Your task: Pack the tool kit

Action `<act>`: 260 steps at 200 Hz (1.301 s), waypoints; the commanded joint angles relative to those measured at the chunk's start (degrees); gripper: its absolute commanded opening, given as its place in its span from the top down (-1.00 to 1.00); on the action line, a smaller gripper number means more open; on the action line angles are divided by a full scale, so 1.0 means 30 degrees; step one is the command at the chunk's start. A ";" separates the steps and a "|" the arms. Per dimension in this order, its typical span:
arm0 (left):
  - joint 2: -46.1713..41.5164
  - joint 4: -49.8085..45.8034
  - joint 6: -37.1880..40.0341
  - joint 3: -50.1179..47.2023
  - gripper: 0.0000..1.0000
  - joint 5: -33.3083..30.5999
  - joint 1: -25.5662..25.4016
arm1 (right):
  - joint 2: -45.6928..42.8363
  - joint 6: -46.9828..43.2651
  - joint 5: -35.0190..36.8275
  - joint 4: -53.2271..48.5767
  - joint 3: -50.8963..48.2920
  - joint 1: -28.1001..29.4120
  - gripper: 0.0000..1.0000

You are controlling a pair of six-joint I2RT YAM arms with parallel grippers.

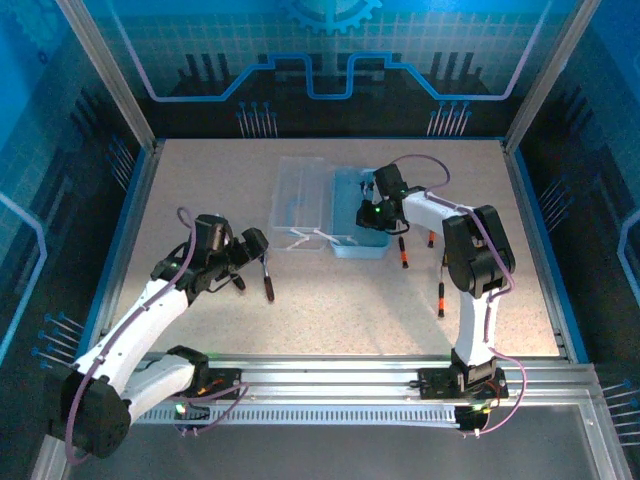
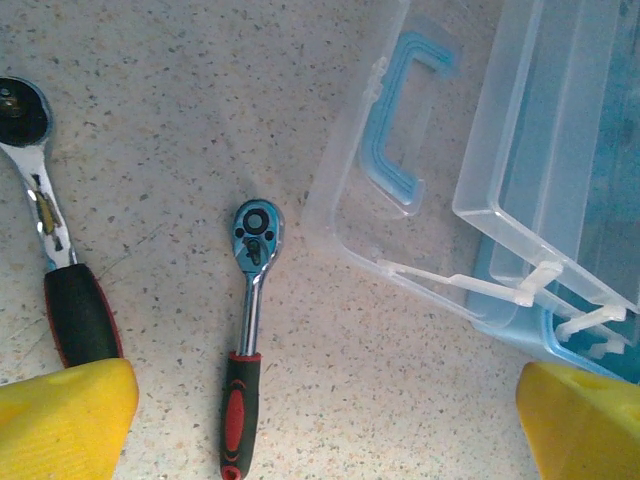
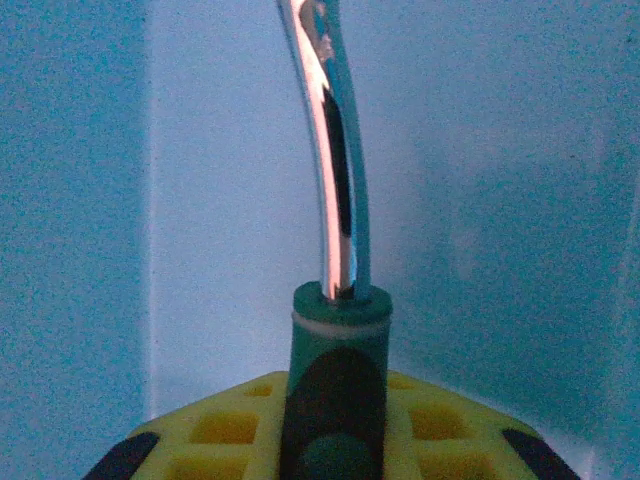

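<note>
Released, the left jaws hang over the worktop (image 1: 330, 310) with a small ratchet (image 2: 250, 330) lying between them and a bigger ratchet (image 2: 45, 230) at their left finger. The tool kit (image 2: 560, 150) (lid open) lies to their right. Inside its blue base, the right jaws grasp a chrome-shafted tool (image 3: 338, 190).

Bare speckled tabletop (image 1: 350, 310) lies open near my bases. The translucent light-blue plastic case (image 1: 352, 246), clear lid (image 1: 300, 190) laid flat, blocks the middle; a chrome red-and-black ratchet (image 2: 248, 310) lies under my left jaws.
</note>
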 commanded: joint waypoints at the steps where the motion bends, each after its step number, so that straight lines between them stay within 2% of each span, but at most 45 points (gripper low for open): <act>1: 0.0046 0.0318 0.0058 -0.0122 -0.96 0.0432 0.0225 | 0.0588 -0.0315 -0.0507 -0.0008 0.0645 -0.0103 0.54; 17: 0.0058 0.0243 0.0080 -0.0047 -0.97 0.0432 0.0225 | 0.0517 -0.0352 -0.0732 -0.0052 0.0691 -0.0072 0.51; 51: 0.0046 0.0143 0.0117 -0.0056 -0.97 0.0426 0.0243 | 0.0056 -0.0498 -0.0896 -0.0177 0.0757 -0.0087 0.30; 88: 0.0090 0.0171 0.0117 0.0019 -0.98 0.0442 0.0252 | -0.0640 -0.0612 -0.0634 -0.0409 0.0728 -0.0087 0.27; 113: 0.0089 0.0058 0.0132 0.0200 -0.98 0.0389 0.0254 | -0.1440 -0.0616 0.0022 -0.0665 0.0676 -0.0087 0.34; 124: 0.0134 0.0063 0.0182 0.0239 -0.97 0.0307 0.0254 | -0.1799 -0.0584 0.0540 -0.0945 0.0775 -0.0088 0.42; 135: 0.0214 0.0012 0.0232 0.0327 -0.96 0.0137 0.0272 | -0.2135 -0.0560 0.1044 -0.1111 0.0830 -0.0087 0.58; 159: 0.0501 -0.0195 0.0147 0.0427 -0.86 -0.0206 0.0302 | -0.2653 -0.0499 0.2222 -0.1510 0.0951 -0.0087 0.92; 178: 0.0773 -0.0239 0.0086 0.0359 -0.71 -0.0387 0.0357 | -0.2922 -0.0539 0.2759 -0.1783 0.1042 -0.0087 0.98; 203: 0.1224 -0.0419 0.0114 0.0188 -0.43 -0.1145 0.0501 | -0.3964 -0.0819 0.3186 -0.1862 0.0646 -0.0087 0.98; 220: 0.1910 -0.0317 0.0312 0.0036 -0.33 -0.1669 0.0895 | -0.5660 -0.0875 0.3200 -0.1254 -0.0509 -0.0087 0.91; 245: 0.3994 -0.0693 0.0442 0.0630 -0.18 -0.1591 0.2296 | -0.8785 -0.1108 0.0730 0.1563 -0.3902 -0.0057 0.81; 260: 0.5356 -0.0857 0.0684 0.1131 -0.19 -0.1903 0.2934 | -1.0250 -0.0959 -0.0352 0.2324 -0.5845 -0.0058 0.76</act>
